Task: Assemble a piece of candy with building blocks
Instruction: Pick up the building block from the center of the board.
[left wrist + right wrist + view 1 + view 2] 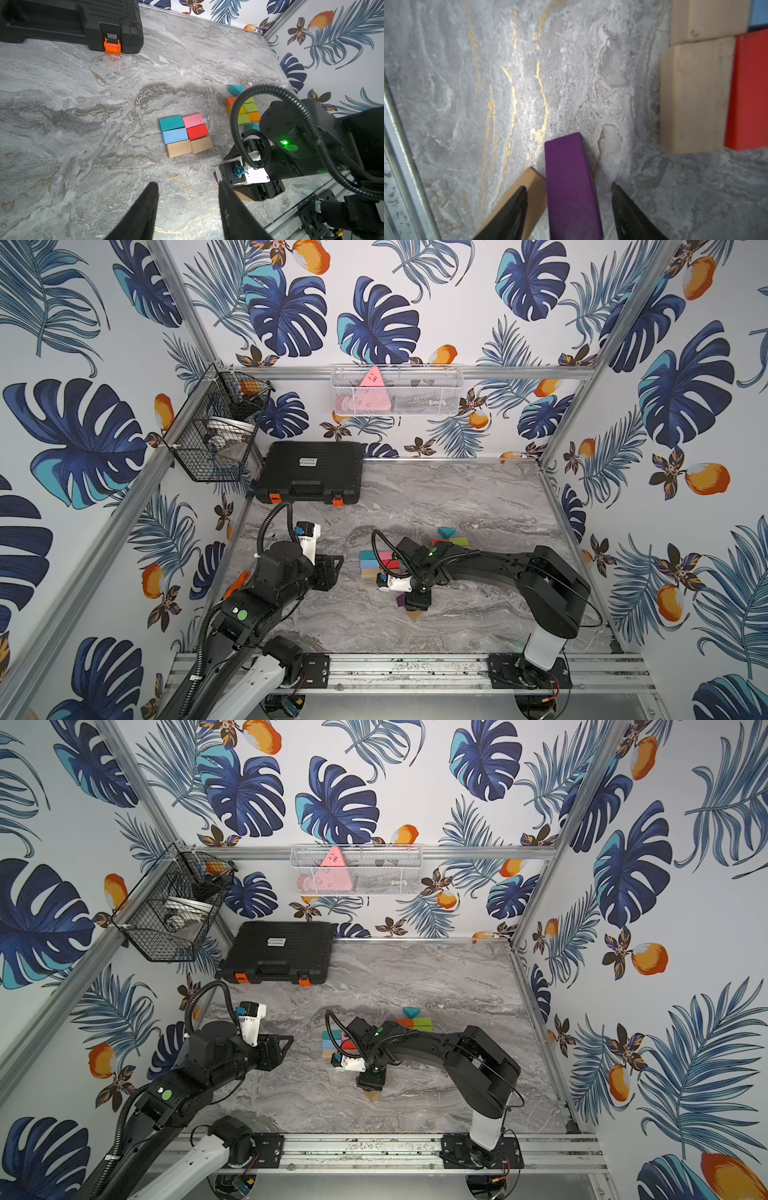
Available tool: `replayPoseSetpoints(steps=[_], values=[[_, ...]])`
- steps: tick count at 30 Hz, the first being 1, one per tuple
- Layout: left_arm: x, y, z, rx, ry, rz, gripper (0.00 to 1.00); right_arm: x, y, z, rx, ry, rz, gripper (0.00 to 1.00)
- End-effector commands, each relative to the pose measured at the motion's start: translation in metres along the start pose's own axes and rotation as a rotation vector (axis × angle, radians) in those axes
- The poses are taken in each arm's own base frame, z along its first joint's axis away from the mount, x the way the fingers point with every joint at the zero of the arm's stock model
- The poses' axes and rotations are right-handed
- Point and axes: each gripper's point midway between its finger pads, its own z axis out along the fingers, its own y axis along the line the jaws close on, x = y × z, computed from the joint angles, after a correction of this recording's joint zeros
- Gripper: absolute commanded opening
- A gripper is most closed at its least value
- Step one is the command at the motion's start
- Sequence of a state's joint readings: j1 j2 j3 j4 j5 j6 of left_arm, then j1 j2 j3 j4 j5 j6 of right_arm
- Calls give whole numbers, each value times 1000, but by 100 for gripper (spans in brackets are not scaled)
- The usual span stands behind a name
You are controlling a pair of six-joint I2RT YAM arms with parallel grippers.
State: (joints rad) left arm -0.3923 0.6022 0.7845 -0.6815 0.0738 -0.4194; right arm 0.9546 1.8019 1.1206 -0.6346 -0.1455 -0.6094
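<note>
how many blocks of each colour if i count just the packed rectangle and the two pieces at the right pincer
teal block: 1
pink block: 1
light blue block: 1
red block: 1
plain wood blocks: 3
purple block: 1
total: 8

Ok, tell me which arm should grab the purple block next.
Right. The right gripper straddles the purple block, with an open finger on either side. The left gripper hangs open over bare table, away from it.
</note>
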Motion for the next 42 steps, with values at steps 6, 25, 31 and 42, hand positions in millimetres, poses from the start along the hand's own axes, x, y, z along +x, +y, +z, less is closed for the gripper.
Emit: replayPoseSetpoints(steps=[6, 25, 31, 42], values=[[-4, -4, 0, 19, -18, 17, 52, 1, 9, 5, -25, 22, -15, 64], [-5, -3, 1, 16, -19, 18, 52, -6, 6, -13, -4, 15, -1, 42], [-5, -4, 1, 17, -18, 18, 52, -5, 4, -11, 12, 27, -7, 45], [-4, -3, 1, 16, -18, 17, 52, -7, 4, -8, 14, 21, -3, 44]])
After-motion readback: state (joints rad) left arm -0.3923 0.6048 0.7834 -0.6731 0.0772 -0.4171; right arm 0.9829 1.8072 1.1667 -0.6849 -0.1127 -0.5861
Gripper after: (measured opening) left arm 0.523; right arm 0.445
